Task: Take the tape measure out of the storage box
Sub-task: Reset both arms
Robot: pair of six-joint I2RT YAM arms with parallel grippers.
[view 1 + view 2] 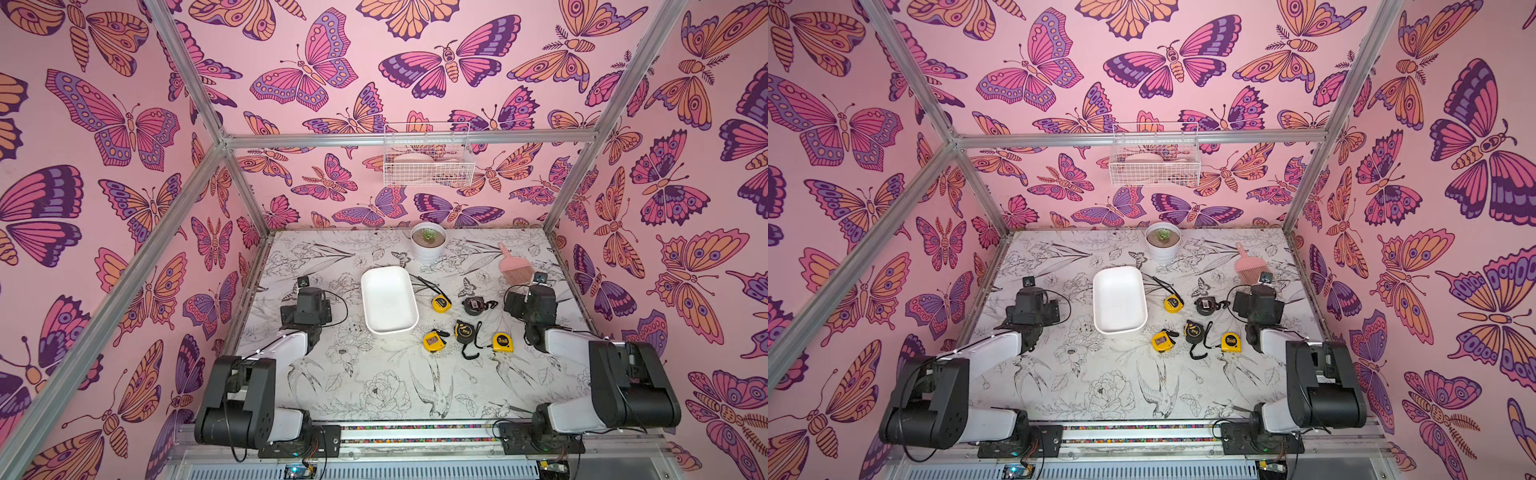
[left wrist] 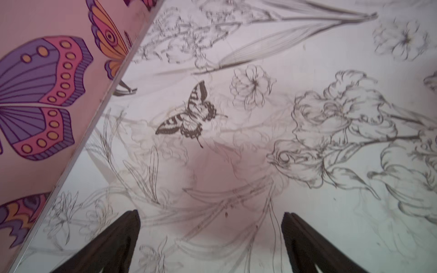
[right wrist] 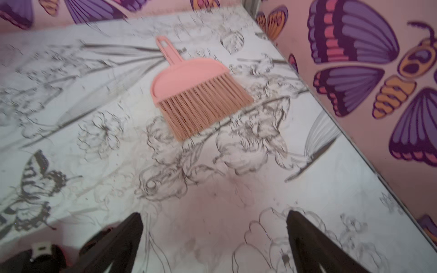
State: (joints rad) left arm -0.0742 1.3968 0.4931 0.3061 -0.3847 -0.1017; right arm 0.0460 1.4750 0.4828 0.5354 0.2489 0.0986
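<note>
The storage box [image 1: 388, 328] [image 1: 1119, 330] is a shallow white tub in the middle of the table, and its inside shows only bare white in both top views. Several tape measures lie on the table to its right: a yellow one [image 1: 441, 303] next to the box, a black one [image 1: 475, 306], and nearer the front a yellow one [image 1: 433, 340], a black-and-yellow one [image 1: 465, 331] and another yellow one [image 1: 501, 341]. My left gripper [image 2: 210, 212] hangs open over bare table left of the box. My right gripper [image 3: 214, 214] hangs open over bare table right of the tape measures.
A white pot with a small green plant [image 1: 428, 247] stands at the back. A pink hand brush [image 1: 515, 268] [image 3: 196, 94] lies beyond my right gripper. A white wire basket [image 1: 428, 160] hangs on the back wall. Butterfly-papered walls close in both sides.
</note>
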